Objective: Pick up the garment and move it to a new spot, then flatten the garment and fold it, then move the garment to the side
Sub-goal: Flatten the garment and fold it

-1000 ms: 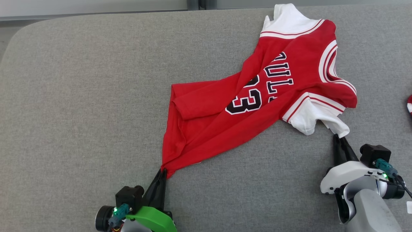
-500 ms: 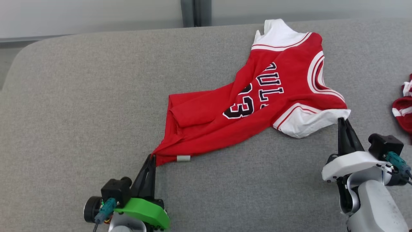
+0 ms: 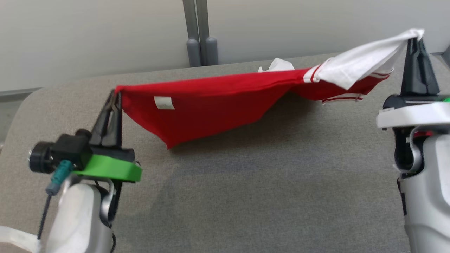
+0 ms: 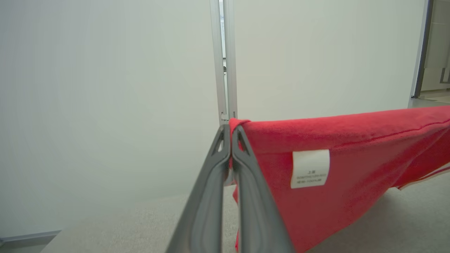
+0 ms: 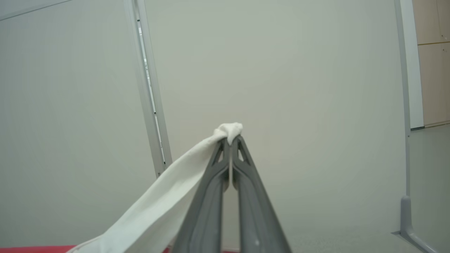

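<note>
Item: red garment [image 3: 211, 105], slung between both arms above the grey table [image 3: 246, 196], middle sagging toward it. Left pincer [image 3: 115, 95] clamped on hem corner [image 3: 123, 93]; right pincer [image 3: 415, 39] clamped on white sleeve tip [image 3: 409, 34]. Risk: such thin pinches may slip if the arms pull apart, dropping one end.

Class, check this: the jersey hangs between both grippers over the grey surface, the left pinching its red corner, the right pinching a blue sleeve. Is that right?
The sleeve in the right gripper is white, not blue, as the right wrist view shows. The rest holds: the jersey hangs between both grippers over the grey surface, the left gripper pinching its red corner.
</note>
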Controlling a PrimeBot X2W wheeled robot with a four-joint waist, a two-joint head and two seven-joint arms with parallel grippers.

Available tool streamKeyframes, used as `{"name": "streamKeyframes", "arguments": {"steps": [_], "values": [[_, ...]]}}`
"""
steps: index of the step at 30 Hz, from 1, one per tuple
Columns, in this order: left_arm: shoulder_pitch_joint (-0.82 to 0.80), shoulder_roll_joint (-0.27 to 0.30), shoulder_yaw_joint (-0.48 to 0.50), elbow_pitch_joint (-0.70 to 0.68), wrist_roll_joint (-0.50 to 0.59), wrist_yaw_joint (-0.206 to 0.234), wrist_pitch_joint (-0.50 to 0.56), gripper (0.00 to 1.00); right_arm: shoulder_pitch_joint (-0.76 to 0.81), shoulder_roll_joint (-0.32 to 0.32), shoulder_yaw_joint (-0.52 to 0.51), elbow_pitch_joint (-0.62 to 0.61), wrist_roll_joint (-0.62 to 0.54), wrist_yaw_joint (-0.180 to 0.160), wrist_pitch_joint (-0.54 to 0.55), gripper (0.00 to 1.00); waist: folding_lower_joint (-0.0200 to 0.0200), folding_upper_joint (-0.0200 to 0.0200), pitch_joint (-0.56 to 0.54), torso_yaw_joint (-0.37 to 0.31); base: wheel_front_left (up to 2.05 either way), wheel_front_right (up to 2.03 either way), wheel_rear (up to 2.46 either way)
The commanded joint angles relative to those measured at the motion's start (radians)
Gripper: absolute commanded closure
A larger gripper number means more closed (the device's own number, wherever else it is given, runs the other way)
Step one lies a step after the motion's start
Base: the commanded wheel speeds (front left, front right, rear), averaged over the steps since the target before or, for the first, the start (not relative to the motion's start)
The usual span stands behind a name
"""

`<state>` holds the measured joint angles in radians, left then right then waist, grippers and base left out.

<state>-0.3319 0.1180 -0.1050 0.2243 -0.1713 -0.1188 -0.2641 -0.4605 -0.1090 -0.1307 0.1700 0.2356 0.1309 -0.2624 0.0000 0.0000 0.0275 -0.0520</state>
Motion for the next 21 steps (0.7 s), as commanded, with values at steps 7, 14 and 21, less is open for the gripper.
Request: {"name": "streamKeyframes", "arguments": {"steps": [7, 14, 21], "values": [[-0.191, 0.099, 0.010, -0.046, 0.001, -0.011, 0.000, 1.00, -0.138, -0.064, 0.001, -0.056, 0.022, -0.001, -0.003, 1.00, 0.0000, 0.0000, -0.053, -0.032, 0.00, 0.00, 0.00], [-0.356, 0.170, 0.010, -0.012, -0.031, -0.012, 0.000, 1.00, -0.252, -0.113, 0.047, -0.026, 0.013, -0.001, -0.003, 1.00, 0.0000, 0.0000, -0.021, -0.030, 0.00, 0.00, 0.00], [-0.511, 0.190, 0.001, 0.081, -0.027, -0.008, 0.019, 1.00, -0.416, -0.124, 0.055, 0.086, -0.016, -0.001, -0.003, 1.00, 0.0000, 0.0000, 0.162, -0.013, 0.00, 0.00, 0.00]]}}
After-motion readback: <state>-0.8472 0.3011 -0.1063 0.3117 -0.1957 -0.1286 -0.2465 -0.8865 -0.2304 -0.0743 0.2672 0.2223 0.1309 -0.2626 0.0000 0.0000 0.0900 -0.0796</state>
